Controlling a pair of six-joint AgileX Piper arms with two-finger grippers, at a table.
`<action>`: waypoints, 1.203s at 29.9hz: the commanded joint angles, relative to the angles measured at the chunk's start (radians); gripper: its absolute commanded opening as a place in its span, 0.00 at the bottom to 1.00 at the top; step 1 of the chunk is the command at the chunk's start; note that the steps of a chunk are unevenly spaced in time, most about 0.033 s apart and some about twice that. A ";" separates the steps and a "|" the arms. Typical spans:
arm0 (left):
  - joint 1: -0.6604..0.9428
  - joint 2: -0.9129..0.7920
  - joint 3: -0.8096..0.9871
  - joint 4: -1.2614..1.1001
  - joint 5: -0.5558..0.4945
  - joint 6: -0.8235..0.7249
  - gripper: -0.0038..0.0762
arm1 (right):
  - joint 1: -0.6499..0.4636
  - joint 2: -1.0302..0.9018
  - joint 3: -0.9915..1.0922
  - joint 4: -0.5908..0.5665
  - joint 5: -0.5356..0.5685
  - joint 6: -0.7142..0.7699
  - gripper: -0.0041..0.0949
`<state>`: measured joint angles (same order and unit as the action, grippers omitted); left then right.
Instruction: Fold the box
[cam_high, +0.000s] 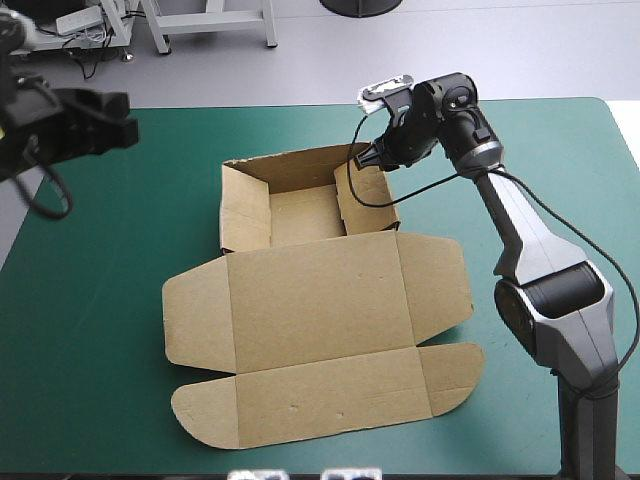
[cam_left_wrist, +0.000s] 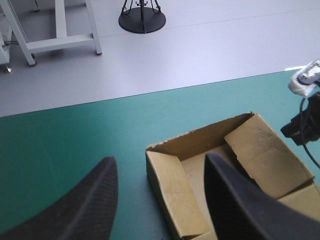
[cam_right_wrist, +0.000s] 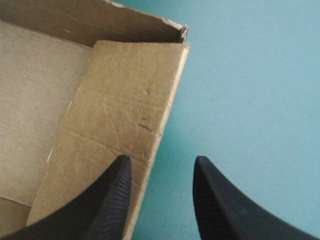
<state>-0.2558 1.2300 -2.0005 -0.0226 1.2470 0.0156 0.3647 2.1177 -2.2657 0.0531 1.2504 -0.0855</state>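
Nearest me, the plain brown cardboard box (cam_high: 320, 300) has its lid and rounded flaps lying flat on the teal-green table cover (cam_high: 90, 300), with bare cover all round out to the edges; beyond the lid its open tray stands with walls raised. The right gripper (cam_right_wrist: 160, 160) hangs at the tray's right wall with its black fingers parted, one above the board and one above the cover, gripping nothing. Farther left, the left gripper (cam_left_wrist: 160, 157) is raised well apart from the box, spread wide and empty.
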 joint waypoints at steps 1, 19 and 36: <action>-0.001 -0.166 0.116 -0.012 0.042 0.033 0.53 | -0.007 -0.068 0.021 0.003 0.005 0.002 0.42; -0.001 -0.936 0.961 -0.008 0.040 0.131 0.53 | -0.007 0.024 0.053 0.133 0.005 -0.002 0.42; -0.001 -1.111 1.231 -0.005 -0.027 0.129 0.39 | -0.007 0.022 0.017 0.087 0.004 0.009 0.04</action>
<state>-0.2558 0.1005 -0.7515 -0.0229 1.2488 0.1470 0.3615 2.2519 -2.2004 0.1722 1.2372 -0.0710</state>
